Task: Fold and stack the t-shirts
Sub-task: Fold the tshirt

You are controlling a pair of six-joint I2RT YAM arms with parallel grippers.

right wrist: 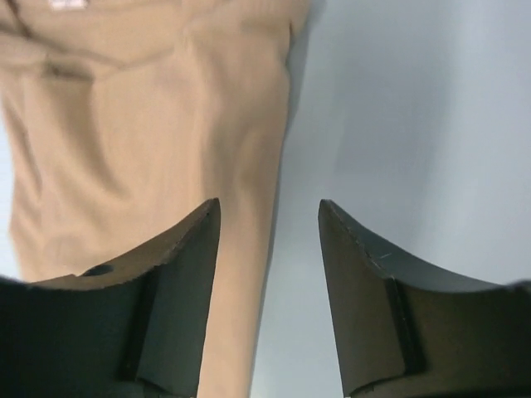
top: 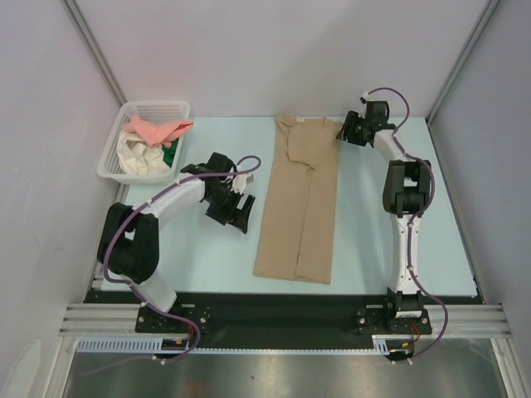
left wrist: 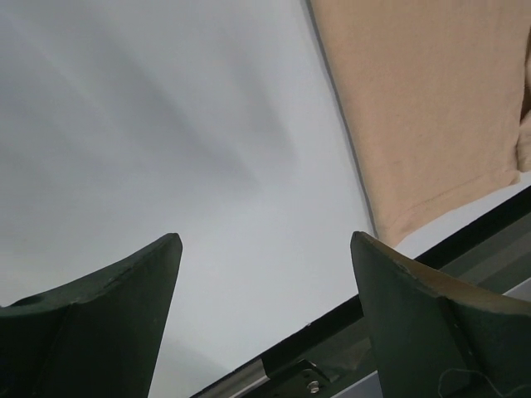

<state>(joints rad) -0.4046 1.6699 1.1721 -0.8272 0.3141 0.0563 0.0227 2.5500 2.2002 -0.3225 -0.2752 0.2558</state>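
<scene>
**Tan t-shirt (top: 299, 199): long folds look done, cross fold is next**

- Tan t-shirt lies flat mid-desk (top: 207, 257) as a narrow strip, collar at the far end, hem at the near end. Both sides are turned in, with a seam line running down the middle. My read is that the lengthwise stage is complete and the end-to-end fold is not yet made.
- Right arm (top: 406, 191) reaches to the far right corner of the strip. The right jaws are open and empty. In the right wrist view they straddle the cloth's right edge (right wrist: 282, 166), one finger over fabric and one over bare desk. I can't tell whether they touch the cloth.
- Left arm (top: 166, 203) is left of the strip. The left jaws are open, empty and over bare desk. The left wrist view shows only the near hem corner (left wrist: 398, 224) off to one side, clear of the fingers.
- White mesh basket (top: 112, 157) sits at the far left corner holding a salmon-pink shirt (top: 158, 130), a cream-white one (top: 137, 153) and a bit of green (top: 169, 155), all unfolded. No stack is started anywhere on the desk, so the task is early.

Next move, as I judge it:
- The right jaws need to come back to the near end, across from the left.
- Both pinch all layers at the hem end.
- Lift together and carry toward the collar, keeping the corners level.

Risk: grabbing only the top flap would reopen the side fold, and uneven lift would skew the strip.
</scene>
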